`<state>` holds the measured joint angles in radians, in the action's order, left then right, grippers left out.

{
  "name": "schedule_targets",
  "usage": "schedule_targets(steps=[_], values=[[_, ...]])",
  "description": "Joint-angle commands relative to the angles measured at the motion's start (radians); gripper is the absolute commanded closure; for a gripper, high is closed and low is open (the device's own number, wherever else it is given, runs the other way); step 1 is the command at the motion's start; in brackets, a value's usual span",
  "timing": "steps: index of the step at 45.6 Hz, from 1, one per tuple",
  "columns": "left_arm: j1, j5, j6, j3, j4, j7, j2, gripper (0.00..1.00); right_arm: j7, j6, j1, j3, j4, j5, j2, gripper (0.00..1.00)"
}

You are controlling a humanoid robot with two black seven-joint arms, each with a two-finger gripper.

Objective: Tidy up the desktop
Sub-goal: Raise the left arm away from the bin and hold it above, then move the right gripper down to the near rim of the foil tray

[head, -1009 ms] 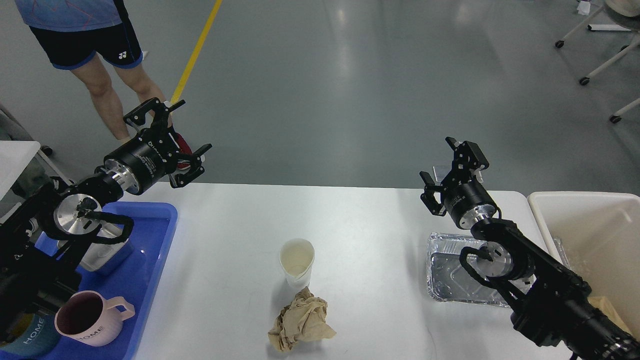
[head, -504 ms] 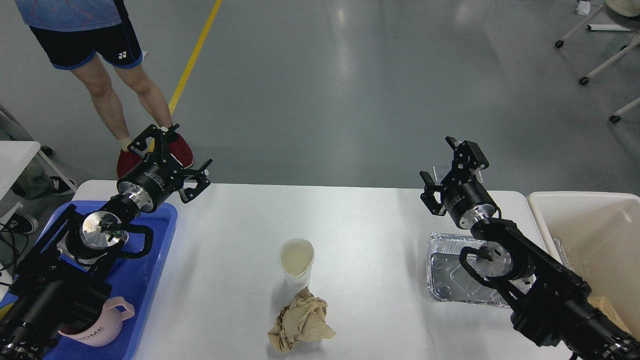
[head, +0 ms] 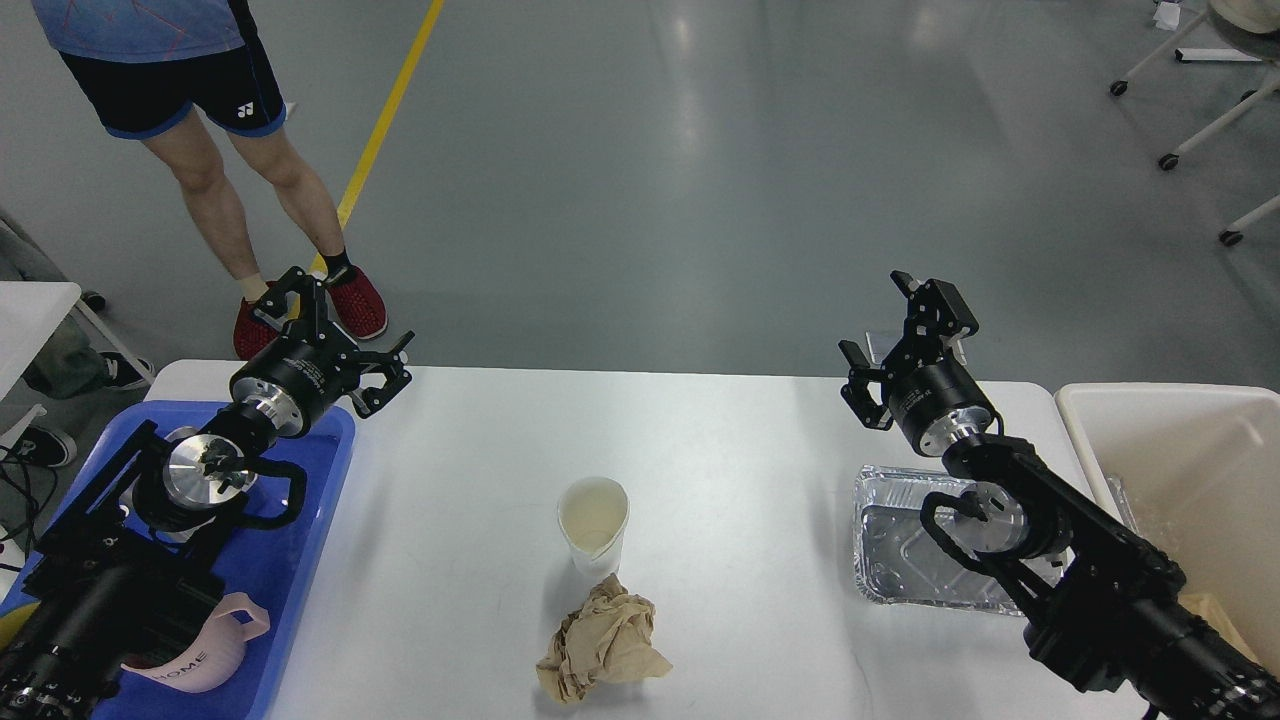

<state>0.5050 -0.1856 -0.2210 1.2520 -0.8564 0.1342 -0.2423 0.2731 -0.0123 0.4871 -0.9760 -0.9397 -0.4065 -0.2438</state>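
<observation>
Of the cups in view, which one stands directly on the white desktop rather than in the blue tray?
The white paper cup, upright mid-desktop just behind the crumpled brown paper. The pink mug sits in the blue tray.

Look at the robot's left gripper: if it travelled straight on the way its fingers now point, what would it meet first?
The left gripper points up and away over the far edge of the desktop. Nothing on the table lies ahead. Beyond the edge, the standing person's red shoes are roughly in line, though depth is unclear.
</observation>
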Motion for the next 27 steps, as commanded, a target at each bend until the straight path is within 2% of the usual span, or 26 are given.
schedule_targets(steps=[1,8,16,17,27], values=[[-0.008,0.0,-0.001,-0.005,0.002,-0.027,0.0,0.03,-0.003,-0.008,0.001,0.068,-0.071,0.008,-0.107,0.0],[-0.02,0.0,0.0,-0.011,0.002,-0.025,0.001,0.03,-0.011,-0.032,0.01,0.198,-0.139,0.009,-0.305,0.0],[-0.028,0.0,0.0,-0.048,0.002,-0.025,0.0,0.03,-0.083,-0.113,0.008,0.313,-0.263,0.005,-0.543,0.0],[-0.028,0.0,0.0,-0.051,0.002,-0.025,0.0,0.03,-0.095,-0.135,0.008,0.35,-0.302,0.005,-0.616,0.0],[-0.028,-0.002,0.006,-0.055,0.002,-0.025,0.006,0.03,-0.109,-0.279,0.004,0.47,-0.499,-0.008,-0.925,0.0]])
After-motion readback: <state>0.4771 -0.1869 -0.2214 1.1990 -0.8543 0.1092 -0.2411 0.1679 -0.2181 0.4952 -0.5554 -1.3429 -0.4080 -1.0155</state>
